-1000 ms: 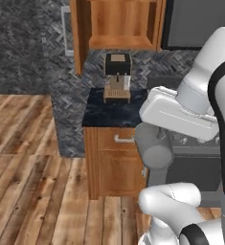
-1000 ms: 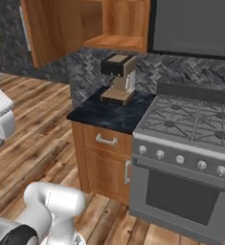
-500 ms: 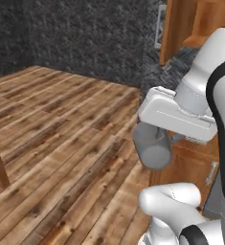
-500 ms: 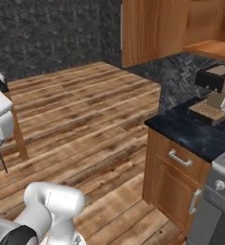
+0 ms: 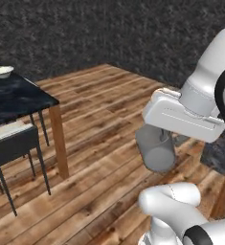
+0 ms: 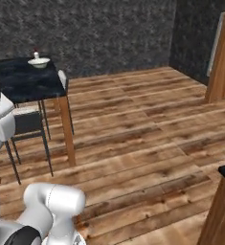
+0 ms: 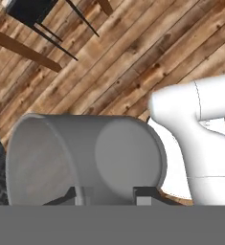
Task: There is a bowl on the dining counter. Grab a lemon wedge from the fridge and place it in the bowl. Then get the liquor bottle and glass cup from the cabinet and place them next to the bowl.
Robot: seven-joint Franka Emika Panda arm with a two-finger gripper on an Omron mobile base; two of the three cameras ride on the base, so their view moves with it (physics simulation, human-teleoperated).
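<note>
We carry grey translucent straight-sided glass cup [image 7: 85, 158] | jaws clamping its wall, frame bottom | light, slippery, fragile; keep grip steady.

Arm [image 5: 207, 81]: glossy white shell of rounded, tubular segments, smooth surface. A dark, near-black band marks the joint at the right edge of the left base view; a second dark band sits low on the base link. Hand housing [image 5: 181, 115]: white, boxy with rounded corners, a thin seam line along its lower face. Base link [image 6: 51, 206]: white, elbow-shaped cylinder, with a dark ring at its foot. Upper link at the left edge of the right base view: white with a black section. Fingers [image 7: 145, 195]: small, dark grey, blocky tips. No cables or screws discernible; small markings on the black section and white base.
</note>
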